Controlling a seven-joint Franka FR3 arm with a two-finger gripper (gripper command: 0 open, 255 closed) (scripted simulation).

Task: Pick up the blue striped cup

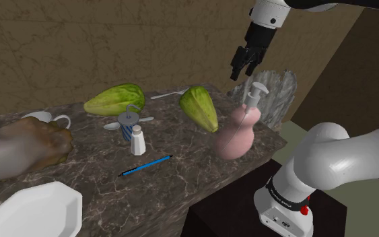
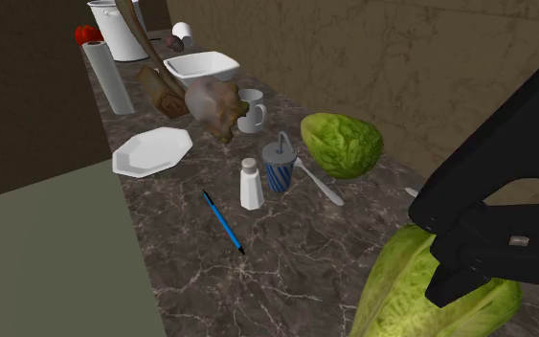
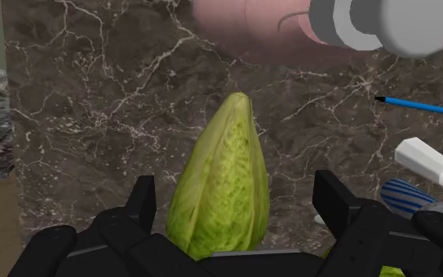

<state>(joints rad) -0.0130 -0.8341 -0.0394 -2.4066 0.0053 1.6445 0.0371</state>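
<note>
Gripper [image 3: 234,187] is hanging wide open above the green lettuce [image 3: 221,153], the blue striped cup [image 3: 407,197] sitting off to its side; descending, it is risking knocking the white shaker [image 3: 430,161] just beside the cup

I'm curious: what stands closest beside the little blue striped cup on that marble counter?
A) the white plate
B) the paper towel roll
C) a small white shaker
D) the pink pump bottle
C: the small white shaker stands right beside the blue striped cup, while the pink pump bottle stands well apart from both.
</note>
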